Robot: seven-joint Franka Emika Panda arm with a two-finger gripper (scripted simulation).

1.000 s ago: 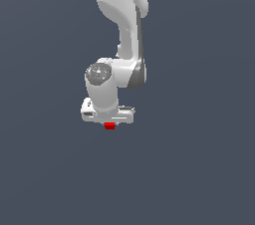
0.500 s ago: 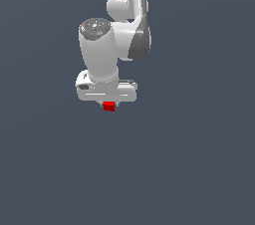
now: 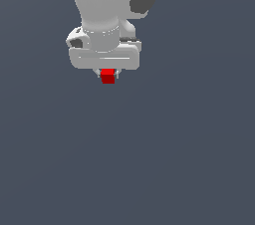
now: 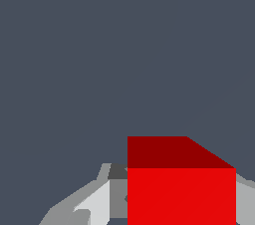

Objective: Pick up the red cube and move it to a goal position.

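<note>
The red cube [image 3: 108,76] is small and bright red. It sits between the fingers of my white gripper [image 3: 108,75], just below the wide white hand. The gripper is shut on the cube and holds it up in the air, in the upper middle of the exterior view. In the wrist view the red cube [image 4: 180,184] fills the lower right, with a grey finger [image 4: 94,204] pressed against its side. The other finger is mostly hidden behind the cube.
The plain dark grey-blue ground [image 3: 174,159] fills the rest of both views. No goal marker shows in either view.
The arm has risen with the cube in the exterior view and looms larger now. The cube stays held between the fingers.
</note>
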